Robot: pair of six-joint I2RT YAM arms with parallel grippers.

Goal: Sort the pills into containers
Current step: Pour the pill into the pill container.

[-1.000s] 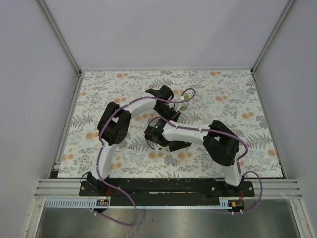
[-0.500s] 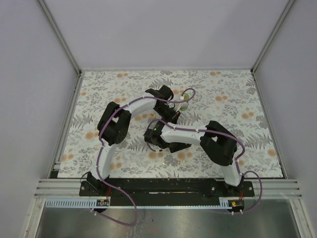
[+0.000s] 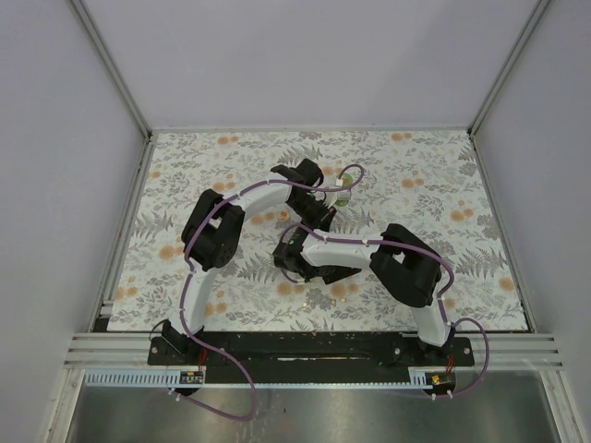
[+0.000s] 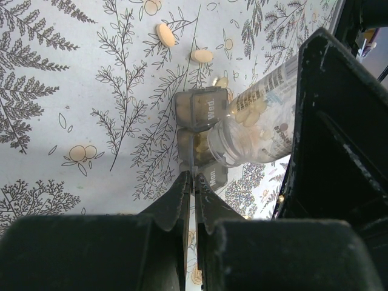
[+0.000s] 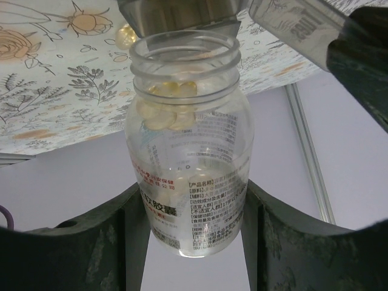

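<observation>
The pill bottle [image 5: 191, 176] is clear and uncapped, and my right jaws pinch it across the body, one finger [image 5: 130, 236] on each side of its label. It lies tipped, and pale tablets and yellow capsules have gathered towards its neck. In the left wrist view the bottle's mouth sits over the middle compartment of the smoky grey pill organiser [image 4: 200, 109], which rests on the flower-patterned desk [image 4: 60, 91].

My left jaws are pressed together, with the fingers [image 4: 176, 206] meeting at the organiser's near edge. I cannot tell whether they nip a thin lid or wall there.

One yellow capsule [image 4: 221, 82] lies on the desk just beside the organiser's far end. Two pale oval tablets [image 4: 165, 34] lie a little farther out, apart from each other.
</observation>
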